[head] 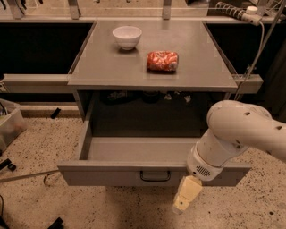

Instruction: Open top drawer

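The top drawer (111, 175) of the grey metal cabinet stands pulled far out toward me. Its grey tray interior (138, 148) shows a few things at the shadowed back, and its small black loop handle (155, 176) sits in the middle of the front. My gripper (185, 198) hangs from the white arm (241, 134) in front of the drawer front, to the right of the handle and a little below it, apart from the handle. The lower drawers are hidden beneath the open one.
On the cabinet top (103, 67) stand a white bowl (127, 36) and a crushed red can (162, 61) lying on its side. A clear bin (10, 125) and cables lie on the speckled floor at left. A power strip (237, 11) with cables is at the back right.
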### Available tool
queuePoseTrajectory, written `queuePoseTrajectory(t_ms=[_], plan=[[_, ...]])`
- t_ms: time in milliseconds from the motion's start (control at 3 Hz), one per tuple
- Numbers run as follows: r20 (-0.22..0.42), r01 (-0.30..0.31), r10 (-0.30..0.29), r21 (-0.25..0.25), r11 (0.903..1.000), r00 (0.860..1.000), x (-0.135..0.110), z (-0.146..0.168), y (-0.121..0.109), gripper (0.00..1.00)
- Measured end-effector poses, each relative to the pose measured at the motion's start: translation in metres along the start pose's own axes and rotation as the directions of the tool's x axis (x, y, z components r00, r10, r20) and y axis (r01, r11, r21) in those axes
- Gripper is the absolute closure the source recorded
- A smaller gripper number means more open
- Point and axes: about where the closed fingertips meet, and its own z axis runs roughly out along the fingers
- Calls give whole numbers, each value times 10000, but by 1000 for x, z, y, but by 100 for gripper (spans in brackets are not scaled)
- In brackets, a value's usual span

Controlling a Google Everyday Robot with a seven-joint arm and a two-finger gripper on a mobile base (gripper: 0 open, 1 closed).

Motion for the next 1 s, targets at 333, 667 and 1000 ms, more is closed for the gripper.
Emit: queuePoseTrajectory(t_ms=[333,667,1000], plan=[[-8,25,-25,-27,10000,10000,0,1,1,0],[-51,-23,22,-259,9997,10000,5,2,15,0],[5,-305,305,-459,9985,9995,16,2,35,0]])
